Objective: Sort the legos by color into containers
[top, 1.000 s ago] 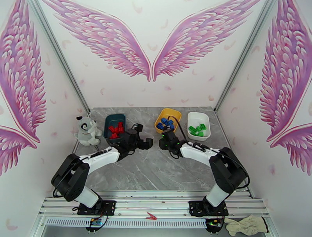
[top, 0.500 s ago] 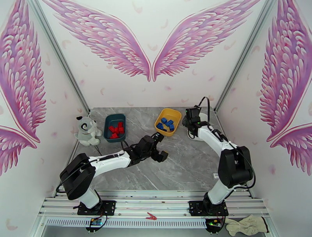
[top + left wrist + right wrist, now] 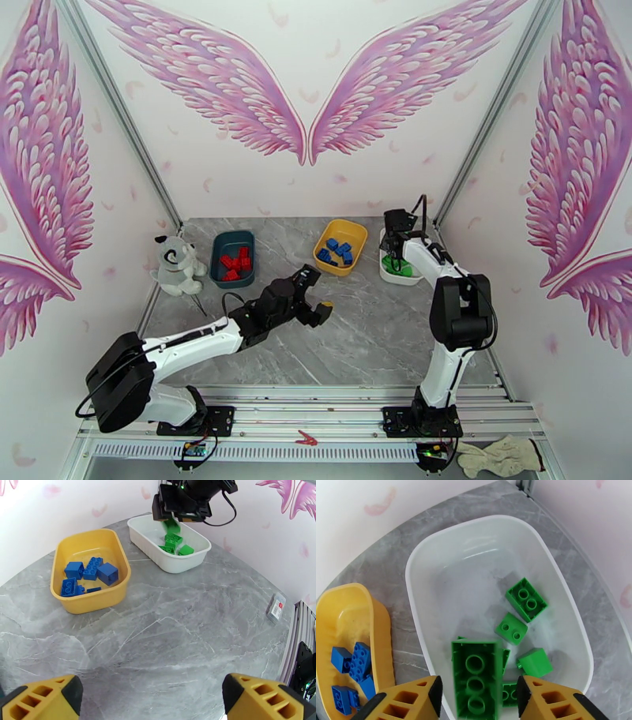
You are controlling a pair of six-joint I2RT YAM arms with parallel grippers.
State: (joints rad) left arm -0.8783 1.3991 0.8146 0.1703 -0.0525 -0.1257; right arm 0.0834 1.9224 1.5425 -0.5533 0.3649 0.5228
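My right gripper (image 3: 393, 239) hovers over the white tray (image 3: 408, 278). Its jaws stand open, and a long green lego (image 3: 476, 683) hangs loose between them with a gap on each side. The same green lego (image 3: 171, 525) is just under that gripper (image 3: 173, 517). Several green legos (image 3: 526, 599) lie in the white tray (image 3: 434, 559). The yellow tray (image 3: 353, 229) holds blue legos (image 3: 337, 250). The teal tray (image 3: 223, 239) holds red legos (image 3: 234, 264). My left gripper (image 3: 317, 292) is open and empty over bare table, its fingertips (image 3: 43, 699) wide apart.
A plush dog (image 3: 177, 264) sits left of the teal tray. A small labelled tag (image 3: 276, 607) lies near the table's right edge. Walls close in the table on three sides. A glove (image 3: 494, 455) and a red clip (image 3: 306, 436) lie by the front rail.
The right arm swung from the table's middle to above the white tray, and its jaws opened off the green lego. The left arm moved from beside the teal tray toward the centre.
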